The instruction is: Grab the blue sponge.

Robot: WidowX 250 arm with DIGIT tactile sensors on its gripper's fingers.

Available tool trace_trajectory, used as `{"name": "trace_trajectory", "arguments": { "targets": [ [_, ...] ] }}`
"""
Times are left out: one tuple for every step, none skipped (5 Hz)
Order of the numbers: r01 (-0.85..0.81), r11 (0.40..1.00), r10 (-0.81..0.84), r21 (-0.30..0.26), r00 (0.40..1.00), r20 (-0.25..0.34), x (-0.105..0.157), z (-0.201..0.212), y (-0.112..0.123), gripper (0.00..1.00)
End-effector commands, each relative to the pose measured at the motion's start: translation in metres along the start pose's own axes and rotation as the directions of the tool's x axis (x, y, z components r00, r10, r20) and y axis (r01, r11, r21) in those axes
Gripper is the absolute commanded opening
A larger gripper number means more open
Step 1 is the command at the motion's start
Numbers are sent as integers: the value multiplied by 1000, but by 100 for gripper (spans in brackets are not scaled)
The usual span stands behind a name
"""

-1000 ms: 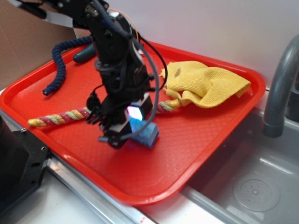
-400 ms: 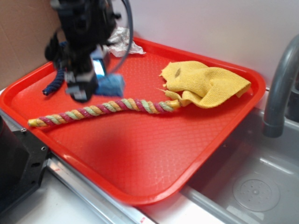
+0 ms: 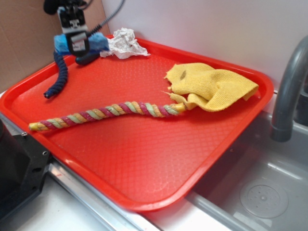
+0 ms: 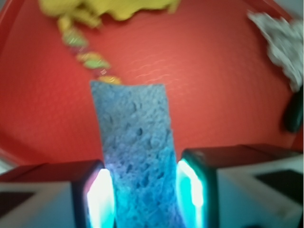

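My gripper (image 3: 77, 42) is shut on the blue sponge (image 3: 97, 42) and holds it in the air above the far left corner of the red tray (image 3: 144, 159). In the wrist view the light-blue porous sponge (image 4: 135, 152) is squeezed between my two glowing fingers (image 4: 99, 197) and sticks out ahead of them, with the tray far below.
A multicoloured rope (image 3: 103, 113) lies across the tray's middle. A yellow cloth (image 3: 211, 86) lies at the far right, crumpled white paper (image 3: 124, 44) at the back. A dark navy braided rope (image 3: 60, 77) curls at the left. A sink and grey faucet (image 3: 288, 91) are to the right.
My gripper has lifted the sponge off the tray's middle and carried it up and to the far left, away from the multicoloured rope.
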State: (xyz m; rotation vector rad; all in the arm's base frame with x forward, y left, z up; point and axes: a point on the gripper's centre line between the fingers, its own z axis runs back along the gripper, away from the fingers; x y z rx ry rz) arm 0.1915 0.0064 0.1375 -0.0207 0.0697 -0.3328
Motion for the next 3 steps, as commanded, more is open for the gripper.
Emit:
{"name": "trace_trajectory", "arguments": {
  "targets": [
    [-461,884,467,-77,864,186,-10,39,-23,0],
    [-644,755,655,-126,733,181,-13,42,-22,0],
    [-662,738,675,-132,720,162,-14,38,-19,0]
  ]
}}
